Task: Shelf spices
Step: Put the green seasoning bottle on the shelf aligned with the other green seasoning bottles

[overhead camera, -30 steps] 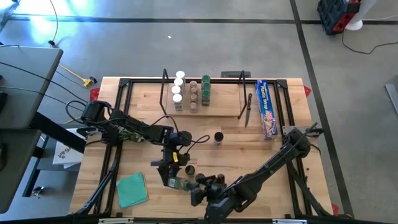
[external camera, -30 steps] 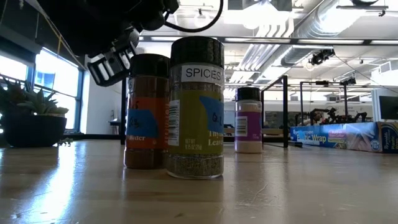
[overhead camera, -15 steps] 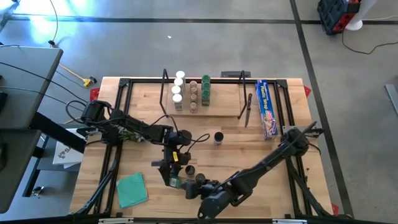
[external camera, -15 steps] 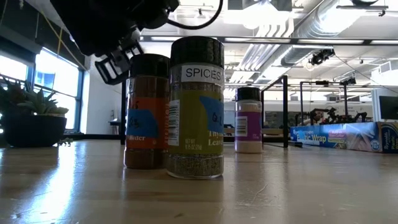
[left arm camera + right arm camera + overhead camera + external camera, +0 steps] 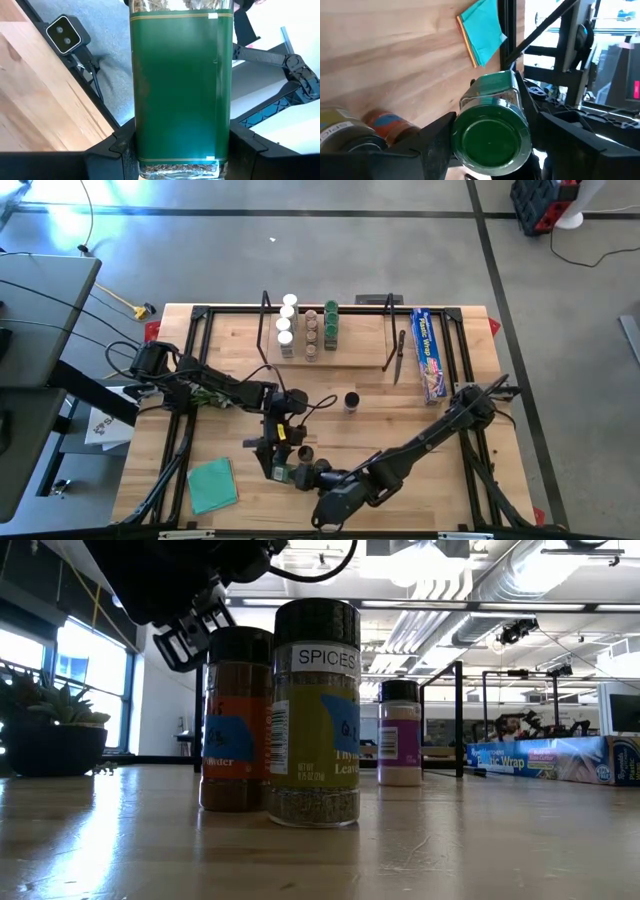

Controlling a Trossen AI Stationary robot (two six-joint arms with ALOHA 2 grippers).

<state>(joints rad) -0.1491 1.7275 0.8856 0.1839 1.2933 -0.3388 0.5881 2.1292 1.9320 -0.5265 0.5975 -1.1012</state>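
Green-labelled jar held between both grippers near the table's front edge

High view: the left gripper (image 5: pixel 278 470) and right gripper (image 5: pixel 312 476) meet at a green spice jar (image 5: pixel 291 474), beside the teal cloth (image 5: pixel 213 484); the shelf (image 5: pixel 325 340) at the back carries 3 rows of jars, 1 black-lidded jar (image 5: pixel 351 401) stands alone mid-table, and the blue wrap box (image 5: pixel 430 353) lies to the right. Low view: 2 dark-lidded jars – the near one (image 5: pixel 316 712) marked SPICES – stand close by, a third (image 5: pixel 400 733) farther off. Left wrist view: its fingers clasp the green jar (image 5: pixel 181 85) on both sides. Right wrist view: its fingers (image 5: pixel 437 137) flank the jar's green lid (image 5: pixel 492 142) – contact cannot be told
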